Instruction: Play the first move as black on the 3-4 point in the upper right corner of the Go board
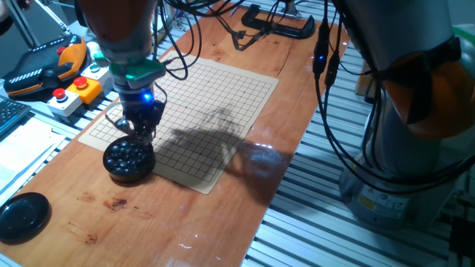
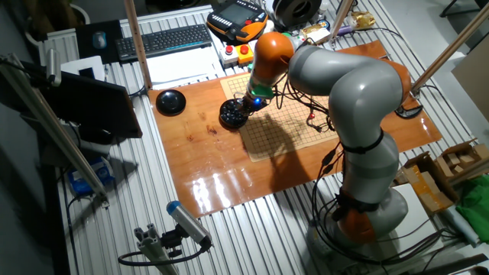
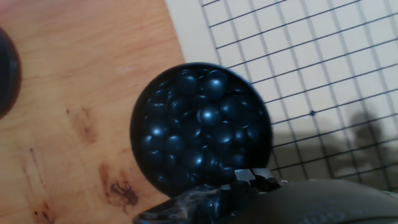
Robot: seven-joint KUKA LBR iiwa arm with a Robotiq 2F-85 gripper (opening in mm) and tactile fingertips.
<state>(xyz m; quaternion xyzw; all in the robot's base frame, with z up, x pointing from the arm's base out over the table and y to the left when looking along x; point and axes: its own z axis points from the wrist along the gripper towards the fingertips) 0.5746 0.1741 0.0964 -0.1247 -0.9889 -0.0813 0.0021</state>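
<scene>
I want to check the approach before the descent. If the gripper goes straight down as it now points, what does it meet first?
Most likely the heap of black stones in the open bowl, since the gripper hangs just above it. The remaining gap is unclear.

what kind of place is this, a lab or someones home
Most likely a robotics lab: the Go board lies on a wooden table set on aluminium framing, with an emergency-stop box and a teach pendant nearby.

A glossy wooden tabletop (image 2: 206, 164) lies on a ribbed metal workbench (image 2: 252, 229). A keyboard (image 2: 164, 40) sits at the far edge beside white paper (image 2: 179, 67). Black cables (image 1: 338, 126) trail over the bench, and overhead light glares off the wood.
</scene>
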